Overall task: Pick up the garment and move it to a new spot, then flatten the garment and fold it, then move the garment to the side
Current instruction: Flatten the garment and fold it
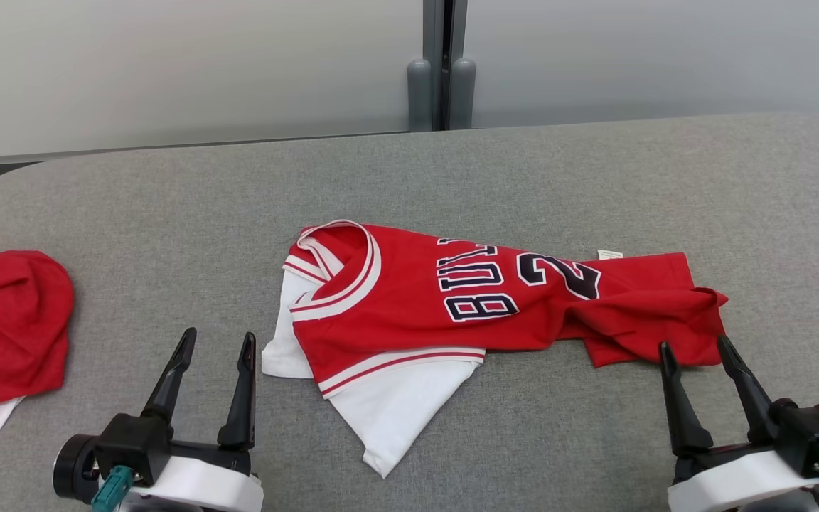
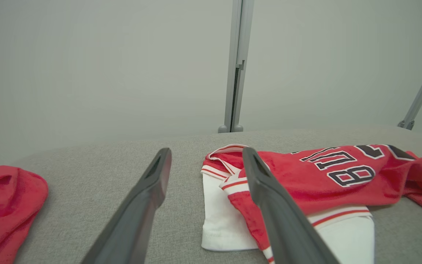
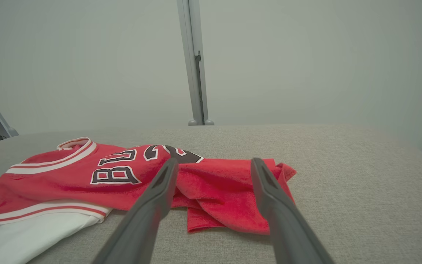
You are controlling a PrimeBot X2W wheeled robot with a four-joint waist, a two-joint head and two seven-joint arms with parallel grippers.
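The garment [image 1: 445, 306] is a red basketball jersey with white trim, dark lettering and a white layer under it, lying crumpled in the middle of the grey table [image 1: 495, 178]. It also appears as the garment [image 2: 306, 183] in the left wrist view and the garment [image 3: 86, 179] in the right wrist view. My left gripper [image 1: 217, 341] stands open just left of the jersey's white edge, holding nothing. My right gripper [image 1: 697, 348] stands open at the jersey's rumpled right end, fingers empty. Both sit near the table's front edge.
A second bunched red and white cloth [image 1: 4, 334] lies at the table's left edge, also seen as the red cloth [image 2: 6, 205]. Behind the table runs a pale wall with a grey post [image 1: 441, 64]. Bare grey tabletop stretches behind and right of the jersey.
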